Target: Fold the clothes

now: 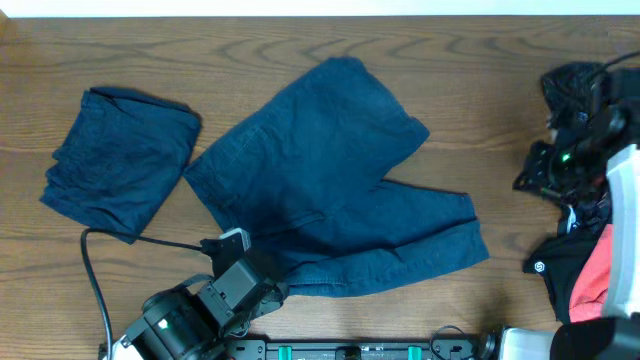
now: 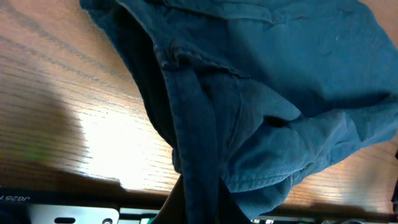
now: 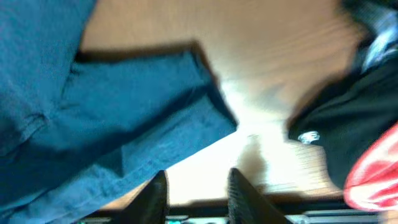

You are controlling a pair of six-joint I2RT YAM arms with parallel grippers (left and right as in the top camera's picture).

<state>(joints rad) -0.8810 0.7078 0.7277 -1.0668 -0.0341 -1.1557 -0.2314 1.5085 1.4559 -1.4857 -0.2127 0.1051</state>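
Here, white logo (image 3: 305, 137) on black garment (image 3: 357, 134)

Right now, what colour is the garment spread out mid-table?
Dark blue, plain, no pattern. The spread garment shows best in the overhead view.

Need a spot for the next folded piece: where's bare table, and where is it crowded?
Widest bare wood: between the trousers and the clothes pile at right. The strip along the far edge is free too. Only a thin gap separates the folded garment from the trousers. Crowded: the near edge by the left arm, and the right edge.
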